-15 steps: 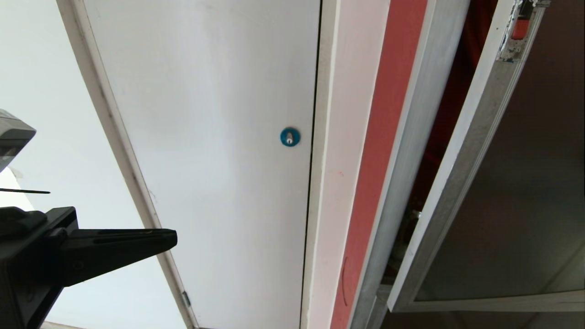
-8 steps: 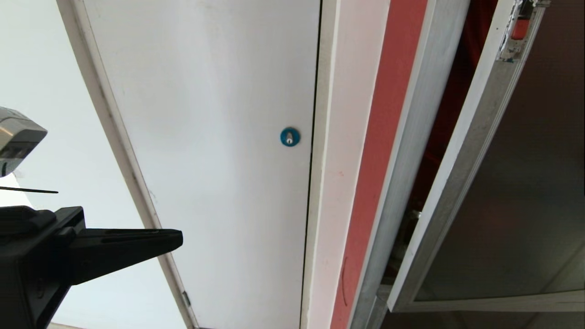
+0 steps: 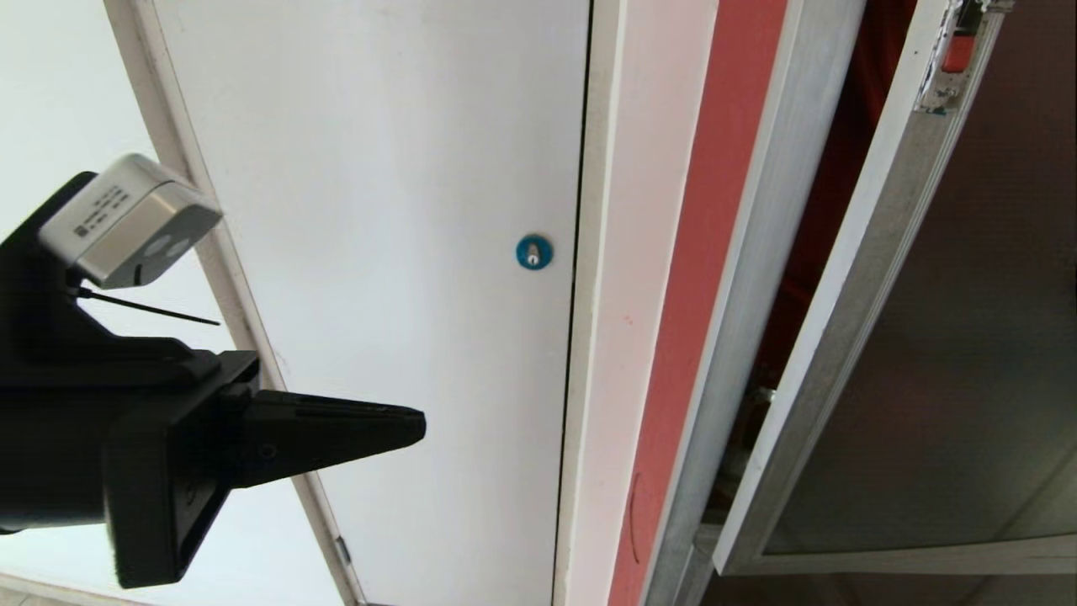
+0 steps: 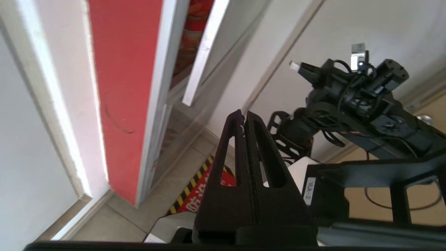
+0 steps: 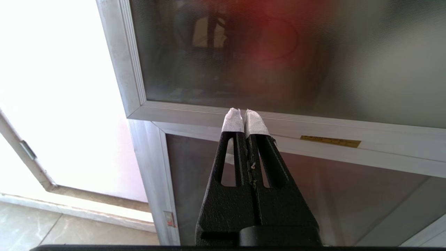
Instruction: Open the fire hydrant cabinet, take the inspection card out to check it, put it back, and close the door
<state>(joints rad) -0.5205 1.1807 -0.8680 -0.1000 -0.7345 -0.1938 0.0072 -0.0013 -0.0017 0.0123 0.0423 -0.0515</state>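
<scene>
Door [image 3: 917, 337] of the cabinet [image 3: 724, 278] stands ajar, its silver edge swung out from the frame so a dark gap with red shows behind it. The card is not in view in any picture.

The left gripper [image 3: 412, 427] has its jaws pressed together on nothing, tips pointing toward the gap, which lies well ahead of them; a white panel [image 3: 379, 210] with a blue lock [image 3: 533, 252] sits between. In the left wrist view the same closed tips [image 4: 244, 116] aim past the red side wall toward the door's free edge. The right gripper [image 5: 244, 118] is shut too, empty, its taped tips just beside the door's bottom rail [image 5: 278, 120].

The step in hand looks like widening the door or reaching in for the card. To do it well, the left jaws should likely slip behind the free edge and sweep outward, staying off the glass. For the card they must spread first, then close flat on the thin sheet. The gap looks narrow, so a scrape against the frame is the risk.
</scene>
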